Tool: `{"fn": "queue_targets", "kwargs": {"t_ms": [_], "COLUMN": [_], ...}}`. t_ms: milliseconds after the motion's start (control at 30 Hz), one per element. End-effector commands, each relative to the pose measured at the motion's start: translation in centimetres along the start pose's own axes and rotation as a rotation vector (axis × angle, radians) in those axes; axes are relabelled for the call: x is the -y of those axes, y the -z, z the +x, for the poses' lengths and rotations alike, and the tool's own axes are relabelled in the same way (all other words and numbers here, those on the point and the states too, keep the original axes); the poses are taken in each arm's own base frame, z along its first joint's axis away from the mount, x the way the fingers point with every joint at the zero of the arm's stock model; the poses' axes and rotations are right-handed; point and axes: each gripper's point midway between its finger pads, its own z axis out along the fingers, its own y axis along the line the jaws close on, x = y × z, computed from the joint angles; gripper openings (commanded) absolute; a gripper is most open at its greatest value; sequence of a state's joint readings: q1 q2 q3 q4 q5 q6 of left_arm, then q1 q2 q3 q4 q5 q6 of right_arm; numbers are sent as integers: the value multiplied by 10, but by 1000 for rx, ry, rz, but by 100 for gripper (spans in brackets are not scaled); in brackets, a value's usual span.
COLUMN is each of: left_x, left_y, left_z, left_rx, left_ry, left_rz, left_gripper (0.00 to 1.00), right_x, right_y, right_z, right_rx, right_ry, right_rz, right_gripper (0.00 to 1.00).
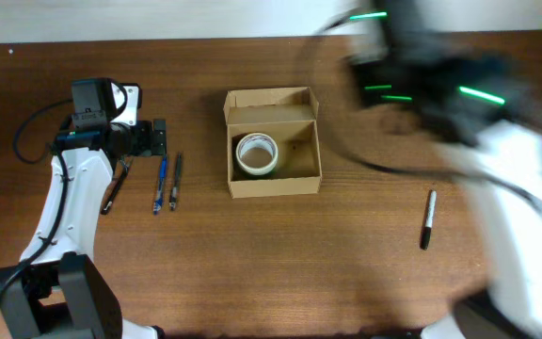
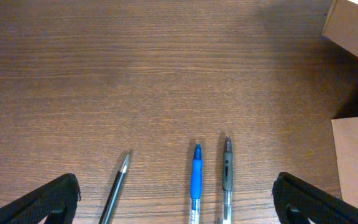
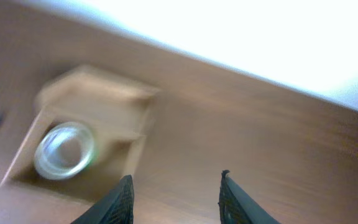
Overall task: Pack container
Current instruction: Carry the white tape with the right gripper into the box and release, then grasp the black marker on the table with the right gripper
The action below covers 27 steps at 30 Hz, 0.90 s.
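- One container (image 1: 273, 141) is sitting open on the table (image 1: 252, 282), its flap folded back.
- One tape roll (image 1: 256, 154) is lying flat inside the container.
- Three pens are lying left of the container: grey pen (image 2: 227, 169) nearest, blue pen (image 2: 196, 177), black pen (image 2: 118, 186) farthest.
- One marker (image 1: 428, 219) is lying well right of the container.
- The left gripper (image 2: 176, 186) is hovering over the pens, fingers spread, empty.
- The right gripper (image 3: 176, 196), blurred, is hanging right of the container, fingers apart, empty.

Overhead looks straight down on the whole counter (image 1: 252, 282). The left wrist camera sits close above the pens (image 2: 196, 177); the right one, higher, also sees the box (image 3: 98, 93).
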<state>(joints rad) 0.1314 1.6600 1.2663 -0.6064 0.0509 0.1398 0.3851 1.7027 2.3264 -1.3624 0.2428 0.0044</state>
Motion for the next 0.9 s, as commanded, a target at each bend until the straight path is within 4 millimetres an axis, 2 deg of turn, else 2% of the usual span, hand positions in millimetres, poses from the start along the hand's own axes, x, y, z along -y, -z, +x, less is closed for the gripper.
{"fn": "queue_targets", "kwargs": {"t_ms": [0, 33, 67, 100, 133, 167, 200, 267, 333, 400, 533, 733, 867], "left_x": [-2, -2, -2, -2, -2, -2, -2, -2, -2, -2, -2, -2, -2], "left_y": [2, 2, 2, 2, 2, 2, 2, 2, 2, 2, 2, 2, 2], "left_z": [-5, -5, -5, -5, -5, -5, -5, -5, -5, -5, -5, -5, -5], "left_rx": [11, 11, 11, 11, 11, 11, 11, 11, 11, 11, 11, 11, 11], "left_ry": [-18, -18, -18, -18, -18, -18, -18, -18, -18, -18, -18, -18, -18], "left_rz": [-2, -2, -2, -2, -2, -2, -2, -2, -2, -2, -2, -2, -2], "left_gripper": [99, 99, 99, 99, 99, 99, 99, 99, 99, 99, 99, 99, 99], "right_x": [95, 121, 137, 147, 149, 147, 139, 119, 111, 108, 98, 87, 87], "right_y": [44, 50, 47, 40, 26, 19, 1, -32, -52, -71, -100, -144, -168], "right_z": [28, 50, 74, 104, 144, 162, 198, 255, 289, 312, 346, 374, 389], "right_rx": [56, 61, 47, 9, -75, -123, -224, -398, -498, -576, -740, -856, -889], "right_ry": [-218, -288, -338, -393, -471, -493, -529, -584, -592, -592, -613, -648, -670], "right_rz": [190, 233, 264, 282, 279, 268, 227, 146, 137, 138, 96, 26, 30], "right_gripper": [49, 55, 64, 69, 72, 71, 71, 71, 71, 71, 67, 57, 57]}}
